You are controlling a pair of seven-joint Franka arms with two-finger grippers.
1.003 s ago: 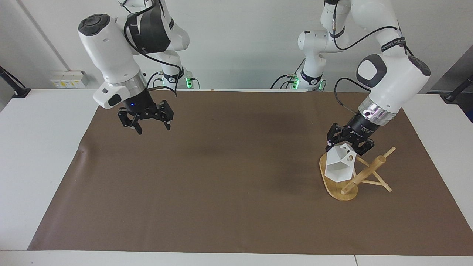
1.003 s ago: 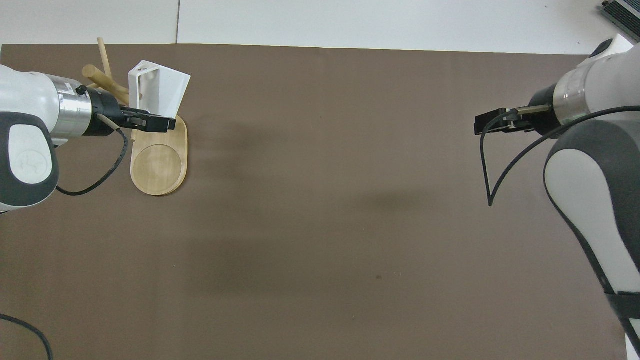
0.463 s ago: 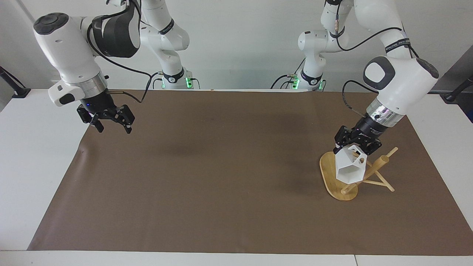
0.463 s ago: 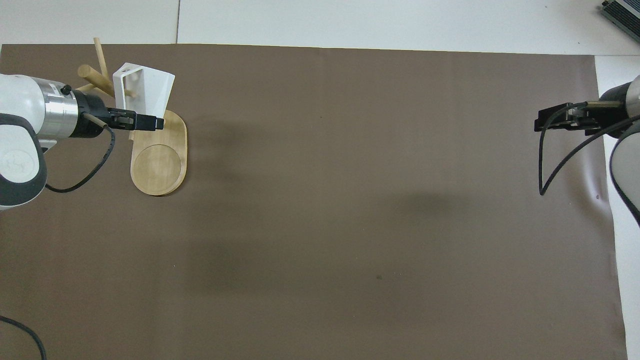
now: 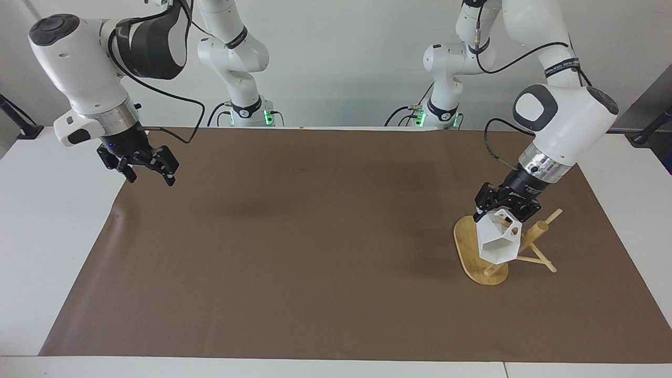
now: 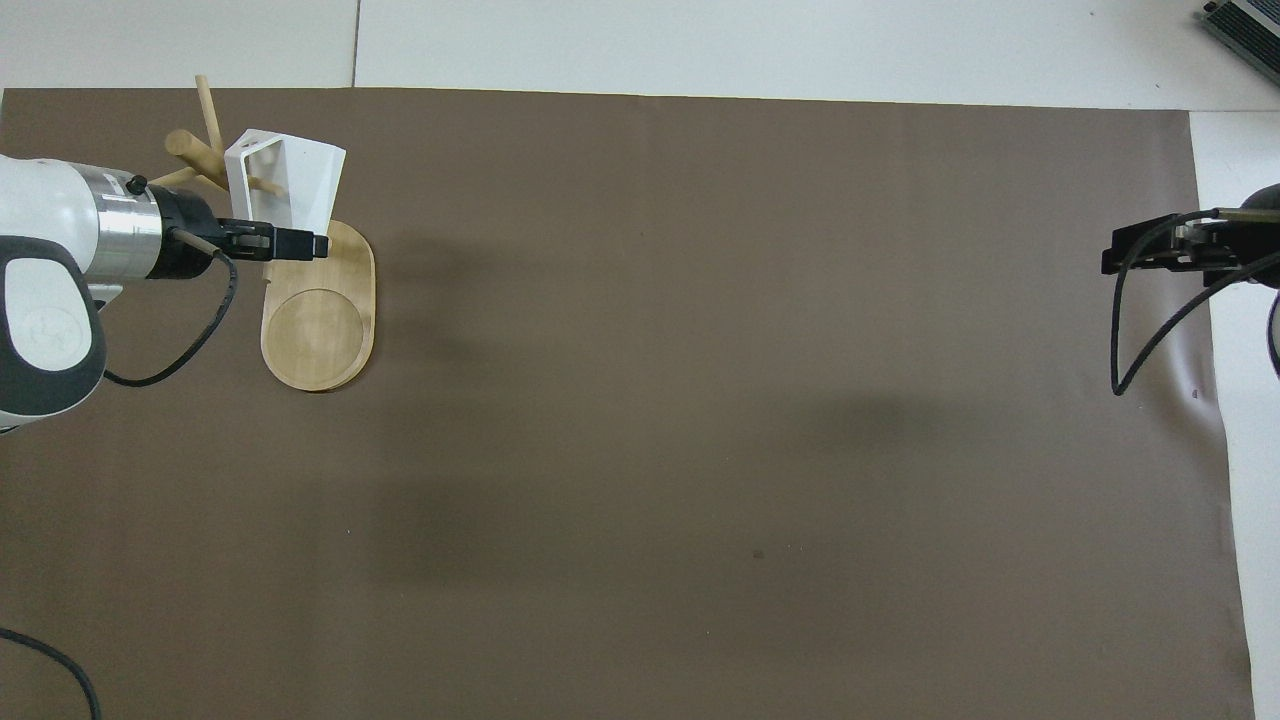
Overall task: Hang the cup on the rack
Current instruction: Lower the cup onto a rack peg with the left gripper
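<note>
The white faceted cup (image 5: 496,242) hangs tilted over the bamboo rack (image 5: 465,247), at the left arm's end of the table. Its handle is up against the rack's post, and a thin peg shows through the handle hole. My left gripper (image 5: 505,210) is shut on the cup's top edge, beside the handle. From overhead, the cup (image 6: 300,180) sits over the end of the rack's oval base (image 6: 320,330) that is farther from the robots, with the left gripper (image 6: 290,242) at its side. My right gripper (image 5: 149,177) is open and empty, over the mat's edge at the right arm's end; it also shows in the overhead view (image 6: 1125,250).
A brown mat (image 5: 315,252) covers most of the white table (image 5: 47,220). The rack's thin pegs (image 5: 541,261) stick out toward the left arm's end.
My right gripper has drawn back toward its own end of the table. My left gripper has shifted the cup toward the rack's post and lower, so a peg now shows through the handle.
</note>
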